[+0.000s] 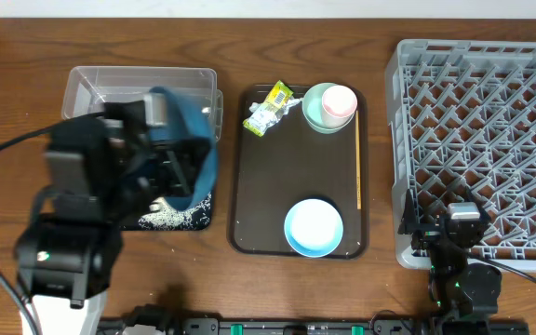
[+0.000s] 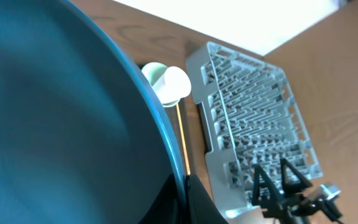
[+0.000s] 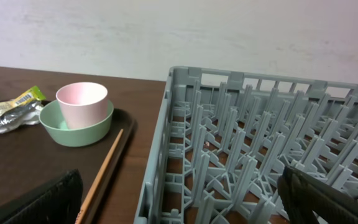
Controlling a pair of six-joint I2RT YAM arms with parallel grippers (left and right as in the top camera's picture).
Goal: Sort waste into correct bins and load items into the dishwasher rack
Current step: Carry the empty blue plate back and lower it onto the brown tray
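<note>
My left gripper [image 2: 184, 190] pinches the rim of the dark-blue plate [image 2: 61, 112], which is tilted over the black tray [image 1: 203, 216]. My right gripper [image 3: 185, 199] gapes wide at the near edge of the dishwasher rack [image 3: 260, 124].

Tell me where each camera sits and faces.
Overhead: above the table, facing down; left gripper holds a large dark-blue round plate, open right gripper at the light-grey plastic rack.
Left wrist: against that plate, facing the rack; own gripper at bottom.
Right wrist: low, facing across the rack; own gripper at lower corners.
Shared: both wrist views show the pink cup in the mint-green bowl.
</note>
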